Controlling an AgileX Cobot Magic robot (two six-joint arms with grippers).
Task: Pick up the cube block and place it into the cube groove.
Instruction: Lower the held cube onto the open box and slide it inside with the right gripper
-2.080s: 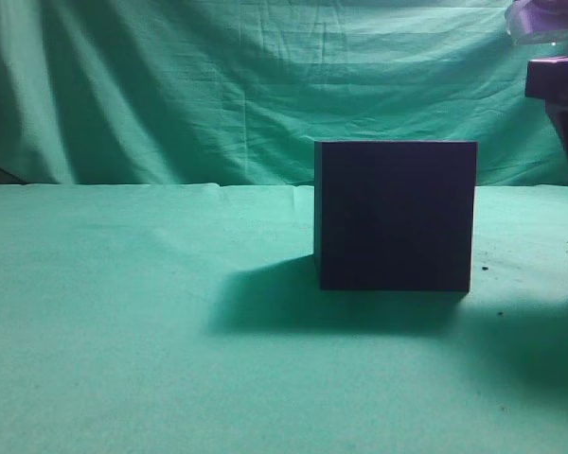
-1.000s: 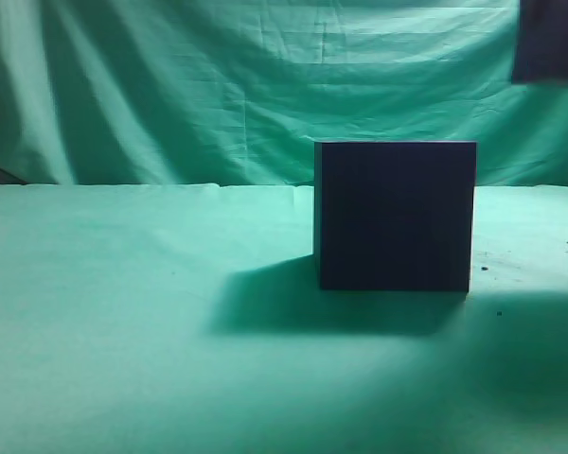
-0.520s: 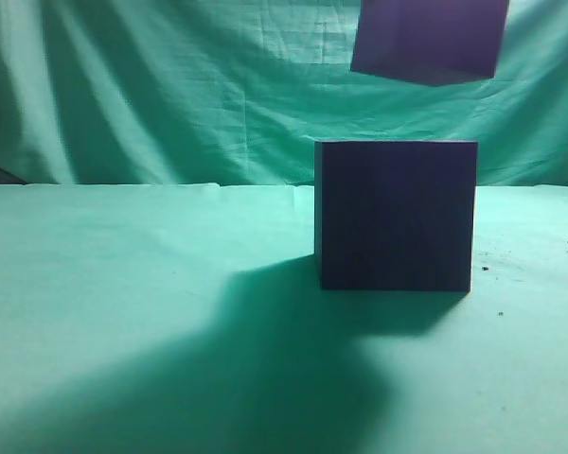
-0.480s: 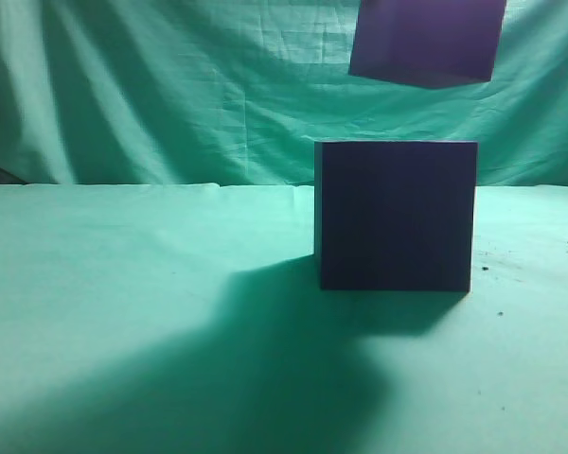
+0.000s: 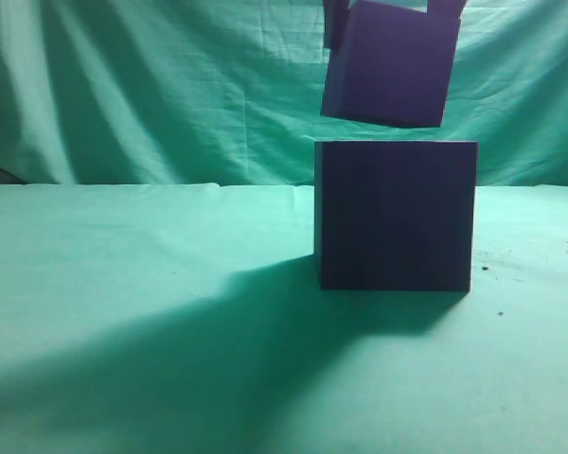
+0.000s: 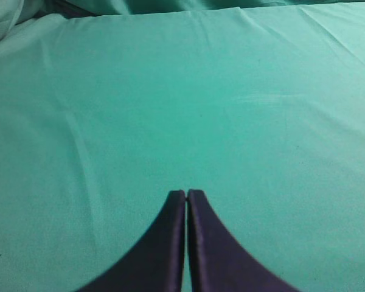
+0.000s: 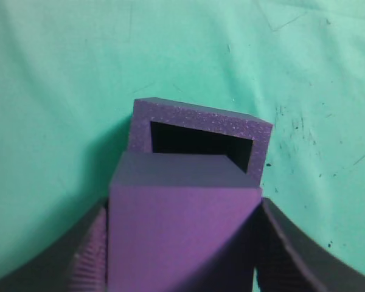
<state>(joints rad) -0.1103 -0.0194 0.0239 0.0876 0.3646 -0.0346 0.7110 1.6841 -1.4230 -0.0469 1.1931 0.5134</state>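
Observation:
My right gripper (image 7: 182, 243) is shut on the purple cube block (image 7: 182, 231). In the exterior view the block (image 5: 388, 61) hangs slightly tilted just above the top of the large dark navy-purple box (image 5: 396, 216), a little left of its middle, not touching it. In the right wrist view the box's rim (image 7: 201, 118) frames the open square cube groove (image 7: 198, 141), partly hidden behind the block. My left gripper (image 6: 187, 193) is shut and empty over bare green cloth, away from both.
Green cloth (image 5: 123, 284) covers the table and a green curtain (image 5: 151, 85) hangs behind. A broad shadow lies on the cloth in front and left of the box. Small dark specks mark the cloth at the right (image 5: 499, 313).
The right gripper has carried the cube block from the upper right edge leftward and down, to just over the dark box. The shadow on the cloth spread to the left. The box stayed put.

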